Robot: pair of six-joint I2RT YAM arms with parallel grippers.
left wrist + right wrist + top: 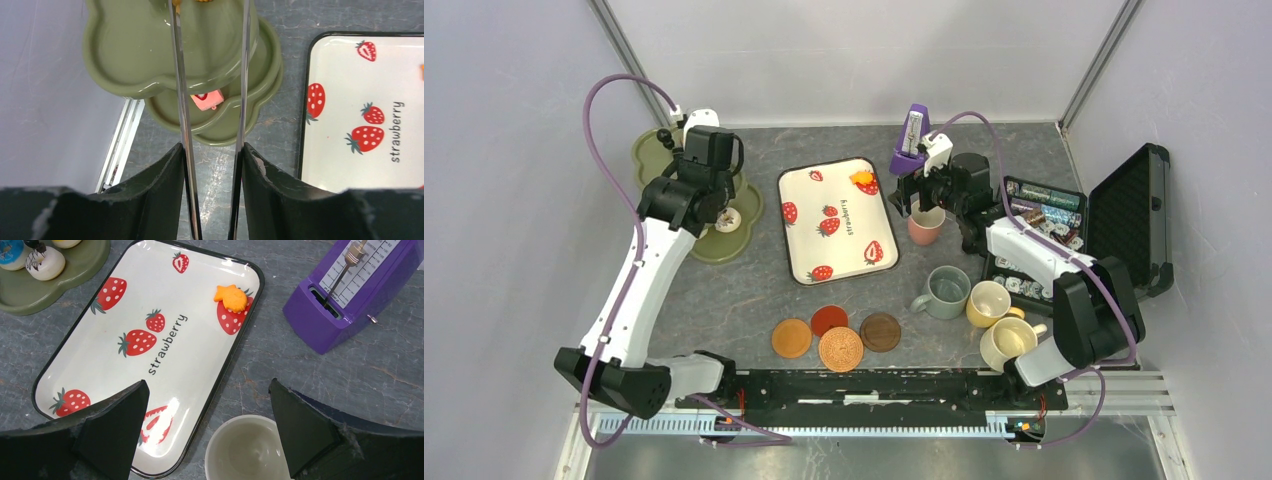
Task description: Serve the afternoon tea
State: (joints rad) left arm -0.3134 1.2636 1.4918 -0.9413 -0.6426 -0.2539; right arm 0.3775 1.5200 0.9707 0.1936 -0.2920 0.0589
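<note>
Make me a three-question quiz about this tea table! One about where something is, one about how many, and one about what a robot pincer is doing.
1. Where is the orange pastry?
A. Inside a mug
B. On the strawberry tray
C. On a coaster

2. How many round coasters are on the table?
A. Two
B. Four
C. Six

3. What is the right pincer doing?
A. Hanging open above the pink mug
B. Squeezing a coaster
C. Gripping the strawberry tray

Answers:
1. B, because the pastry sits on a printed strawberry in one corner of the tray.
2. B, because four discs lie grouped near the arms' bases.
3. A, because its jaws stand wide apart with nothing between them and the mug's rim is just below.
</note>
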